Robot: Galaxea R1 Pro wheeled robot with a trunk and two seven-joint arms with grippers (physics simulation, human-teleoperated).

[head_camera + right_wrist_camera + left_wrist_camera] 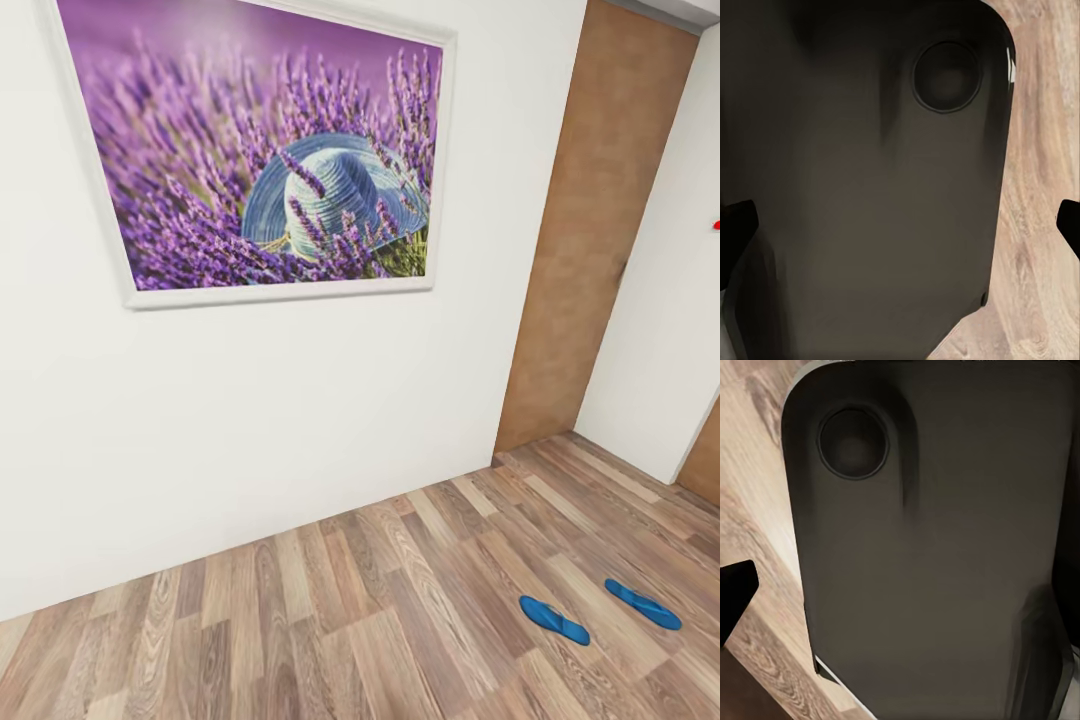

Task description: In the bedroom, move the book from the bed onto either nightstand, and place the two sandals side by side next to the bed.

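Presently, our head camera faced a white wall (250, 420) carrying a large white-framed picture (255, 150) of lavender and a pale blue hat. To its right stood a brown door (590, 230), then a further white wall section (665, 300). Wood-plank floor (350, 620) filled the lower part of that view.

The two sandals lay on the floor at lower right, roughly parallel, near each other but apart and not touching: the nearer sandal (553, 619) to the left, the farther sandal (643, 604) to the right.

Our left wrist camera showed a dark rounded robot panel (937, 555) over plank floor, with one dark fingertip (735, 596) at the edge. Our right wrist camera showed a matching panel (862, 187) and dark fingertips (736, 229) at both edges. We could not tell whether either pincer stood apart or together.
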